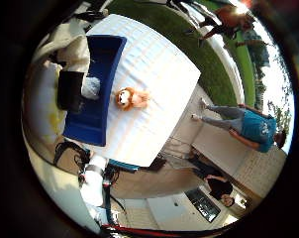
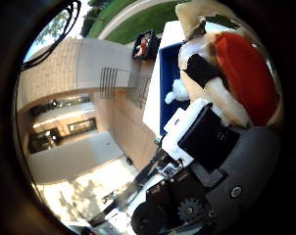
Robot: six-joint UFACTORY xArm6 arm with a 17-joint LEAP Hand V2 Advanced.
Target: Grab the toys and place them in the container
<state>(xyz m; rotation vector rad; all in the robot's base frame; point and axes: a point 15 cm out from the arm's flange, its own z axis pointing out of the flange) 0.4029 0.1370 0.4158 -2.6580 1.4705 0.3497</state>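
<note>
A cream plush toy [image 2: 241, 73] with a red patch and black markings fills the thumb side view, close against my palm. My hand [image 2: 202, 132] is curled round it, one white and black finger lying across it. Below, a blue container [image 1: 107, 54] sits on a white table [image 1: 154, 64], and a small white plush toy [image 1: 91, 87] lies inside it. An orange lion plush [image 1: 131, 98] lies on the table beside the container. The held toy hangs over the container's end.
The table stands on paving beside a green lawn [image 1: 204, 59]. A dark crate [image 2: 145, 45] with things in it sits on the ground beyond the table. People stand on the paving near the table's far edge.
</note>
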